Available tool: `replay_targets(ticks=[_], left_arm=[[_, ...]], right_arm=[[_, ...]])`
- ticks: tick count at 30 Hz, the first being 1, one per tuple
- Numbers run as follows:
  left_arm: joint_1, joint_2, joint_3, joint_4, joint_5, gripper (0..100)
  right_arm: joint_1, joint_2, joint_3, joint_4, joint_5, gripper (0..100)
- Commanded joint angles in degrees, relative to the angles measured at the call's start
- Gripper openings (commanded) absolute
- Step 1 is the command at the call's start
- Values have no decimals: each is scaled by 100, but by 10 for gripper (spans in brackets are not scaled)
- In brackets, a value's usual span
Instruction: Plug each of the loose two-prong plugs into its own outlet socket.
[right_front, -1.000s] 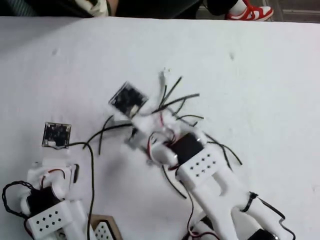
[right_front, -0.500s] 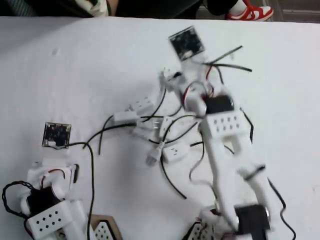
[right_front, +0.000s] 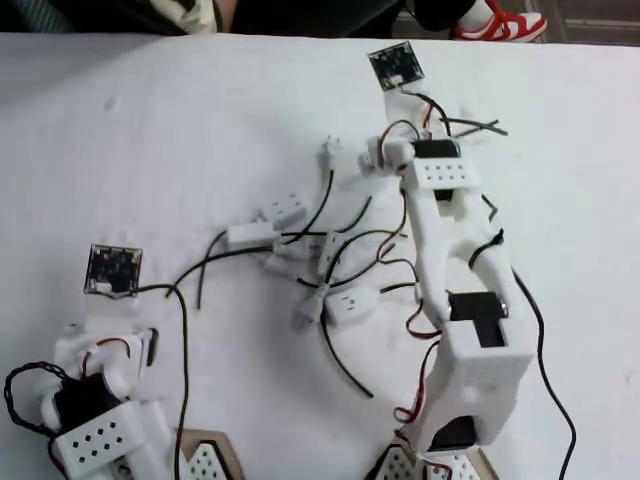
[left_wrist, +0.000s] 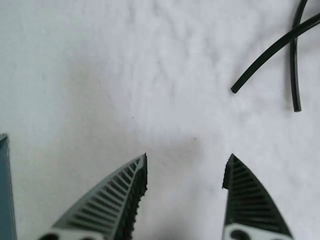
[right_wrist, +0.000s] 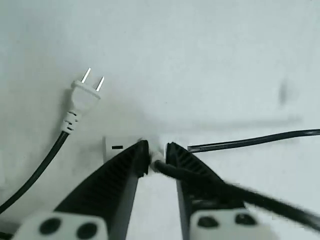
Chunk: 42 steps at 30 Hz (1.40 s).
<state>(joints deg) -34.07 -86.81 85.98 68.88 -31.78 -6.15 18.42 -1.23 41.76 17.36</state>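
Right arm (right_front: 450, 230) extended far across the table; right gripper (right_wrist: 156, 152) pinched a black cord (right_wrist: 250, 197). Left gripper (left_wrist: 185, 165) fingers were spread. A white two-prong plug (right_wrist: 85, 95) lay nearby.

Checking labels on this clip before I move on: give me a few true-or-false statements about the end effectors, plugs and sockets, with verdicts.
1. The left end effector is open above bare table. True.
2. The right end effector is open and empty. False: it is shut on a black cord.
3. A white two-prong plug lies loose on the table, prongs bare. True.
4. The outlet socket mid-table is black. False: it is white.
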Motion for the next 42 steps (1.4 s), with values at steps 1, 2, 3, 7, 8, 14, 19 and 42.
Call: replay_targets(ticks=[1, 2, 3, 7, 8, 14, 19, 42], left_arm=[[40, -48, -18, -114, 9, 252], [40, -48, -18, -114, 9, 252], [40, -48, -18, -114, 9, 252], [40, -48, -18, -114, 9, 252], [40, -48, -18, -114, 9, 252], [40, -48, -18, -114, 9, 252], [40, -48, -18, -114, 9, 252], [40, -48, -18, -114, 9, 252]], right_arm=[[-4, -154, -369, 514, -53, 202], [-40, -251, -369, 690, -53, 209], [-84, -374, -369, 840, -53, 207], [-215, -963, -334, 1516, -53, 187], [-259, -1112, -334, 1745, -53, 179], [-602, -1921, -334, 3354, 0, 122], [-963, -2299, -325, 4303, 0, 67], [-2475, -2360, 2233, 2607, 9, 158]])
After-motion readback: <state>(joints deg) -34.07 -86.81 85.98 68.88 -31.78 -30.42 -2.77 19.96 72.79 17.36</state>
